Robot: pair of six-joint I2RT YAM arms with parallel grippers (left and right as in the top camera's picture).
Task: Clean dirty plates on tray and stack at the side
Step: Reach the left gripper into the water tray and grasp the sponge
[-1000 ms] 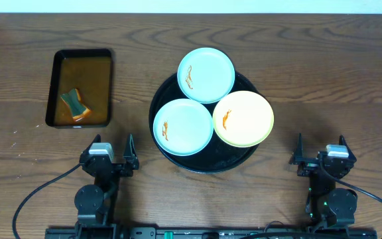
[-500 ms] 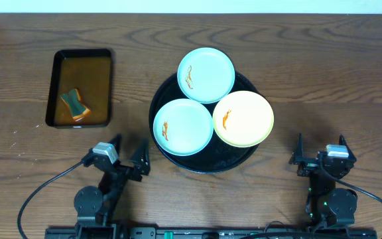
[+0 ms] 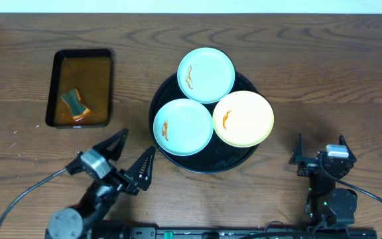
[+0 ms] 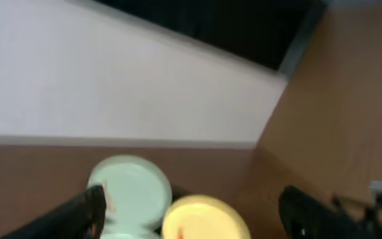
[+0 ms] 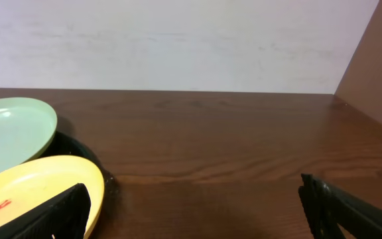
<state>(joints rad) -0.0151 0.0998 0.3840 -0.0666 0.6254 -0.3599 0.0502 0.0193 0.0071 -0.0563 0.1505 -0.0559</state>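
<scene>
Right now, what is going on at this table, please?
Nothing is held yet. Two mint-blue plates and one yellow plate lie on the round black tray, each with an orange smear. The left gripper is open and angled toward them. The right gripper is open near the table's front edge. A sponge lies in the small tray of brown liquid.

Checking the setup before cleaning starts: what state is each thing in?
Far pale mint-blue round plate: dirty, orange smear, on tray.
Near pale mint-blue round plate: dirty, orange smear, on tray.
Pale yellow round plate: dirty, orange smear, on tray.
Large round glossy black tray: holds all three plates.
Small rectangular black tray: filled with brown liquid.
Sponge: lying in the brown liquid.
Left gripper: open, empty.
Right gripper: open, empty.
</scene>
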